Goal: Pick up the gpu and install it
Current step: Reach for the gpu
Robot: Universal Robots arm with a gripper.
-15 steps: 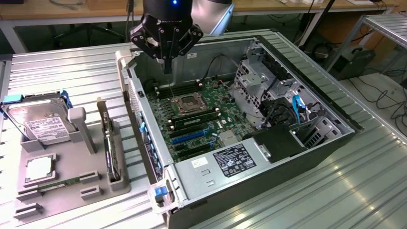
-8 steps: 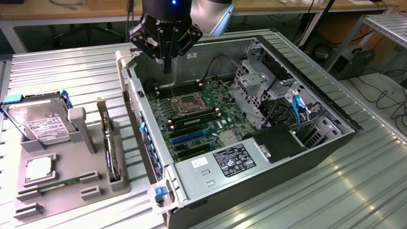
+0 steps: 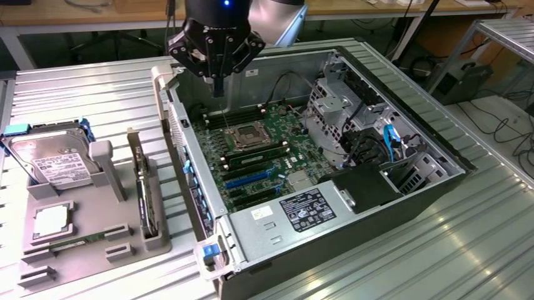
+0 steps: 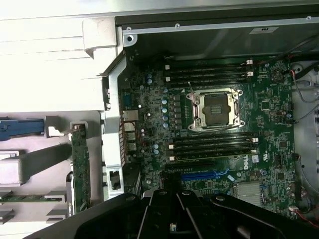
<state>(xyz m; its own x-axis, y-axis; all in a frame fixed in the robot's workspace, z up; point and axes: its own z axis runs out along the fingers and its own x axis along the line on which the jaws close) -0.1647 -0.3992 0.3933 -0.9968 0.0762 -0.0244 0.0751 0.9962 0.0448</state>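
The gripper (image 3: 219,87) hangs with its fingers closed together, holding nothing, above the open computer case (image 3: 376,219). The gpu (image 3: 147,200) stands on edge in the grey holder (image 3: 92,215), well apart.

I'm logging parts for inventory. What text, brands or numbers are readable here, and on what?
"DELL", apparently: white print on the green motherboard.
Black power-supply label with white print: too small to read.
White label on the boxy silver hard drive: too small to read.
White sticker on the grey metal case wall: blurred, unreadable.
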